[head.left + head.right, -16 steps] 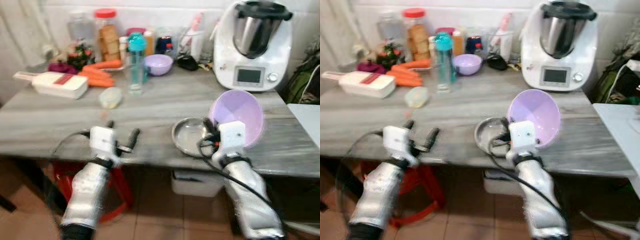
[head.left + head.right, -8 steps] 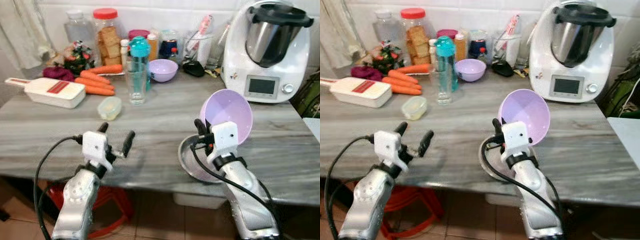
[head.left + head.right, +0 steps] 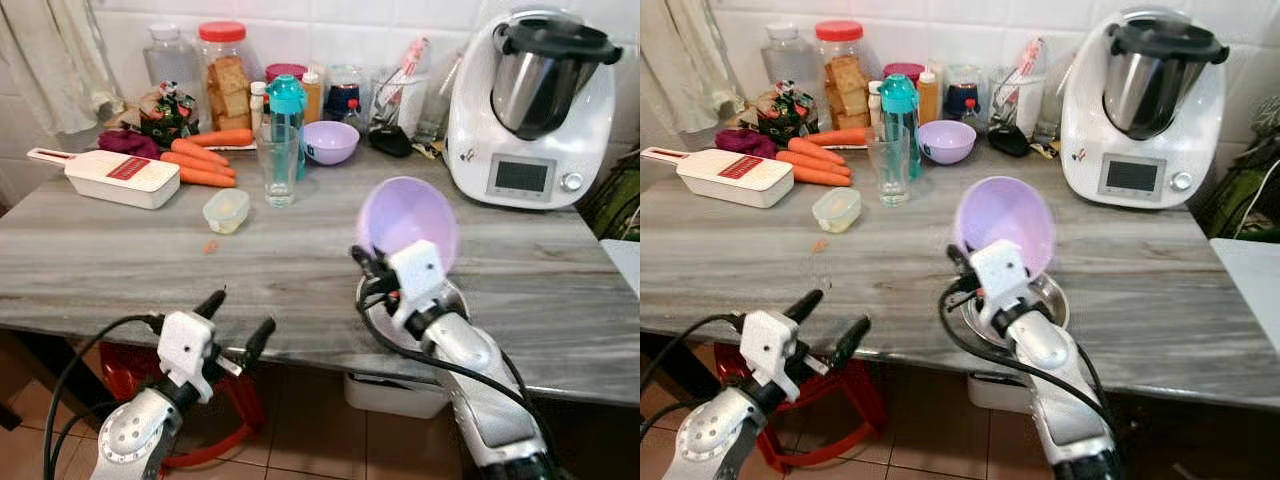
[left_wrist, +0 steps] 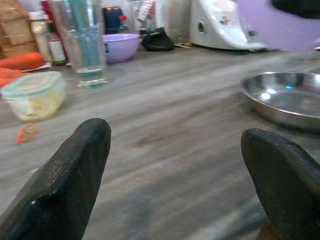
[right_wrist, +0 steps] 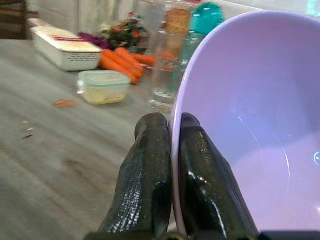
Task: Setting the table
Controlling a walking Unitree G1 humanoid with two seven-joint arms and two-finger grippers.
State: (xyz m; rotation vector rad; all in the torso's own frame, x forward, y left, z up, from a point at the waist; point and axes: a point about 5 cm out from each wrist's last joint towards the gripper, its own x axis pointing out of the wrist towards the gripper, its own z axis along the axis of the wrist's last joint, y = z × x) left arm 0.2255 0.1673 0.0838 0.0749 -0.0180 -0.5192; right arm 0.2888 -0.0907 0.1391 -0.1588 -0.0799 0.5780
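Observation:
My right gripper (image 3: 363, 262) is shut on the rim of a lilac plastic bowl (image 3: 408, 222), holding it tilted on edge above the grey table (image 3: 120, 250). The wrist view shows both black fingers (image 5: 150, 165) pinching the bowl's rim (image 5: 176, 125). Just under the bowl a round steel plate (image 3: 1045, 300) rests near the table's front edge. My left gripper (image 3: 236, 322) is open at the front edge, left of the plate, with nothing between its fingers (image 4: 70, 180). A second lilac bowl (image 3: 331, 141) stands at the back.
A drinking glass (image 3: 278, 165) and teal bottle (image 3: 287, 110) stand mid-table. A small lidded tub (image 3: 226, 210), a white slicer (image 3: 105, 177), carrots (image 3: 195, 160) and jars (image 3: 228, 90) crowd the back left. A white kitchen machine (image 3: 530, 110) sits back right. A red stool (image 3: 855, 400) stands under the table.
The camera has shifted. My right gripper has carried the lilac bowl to the left, over the steel plate. My left gripper has dropped lower toward the table's front edge.

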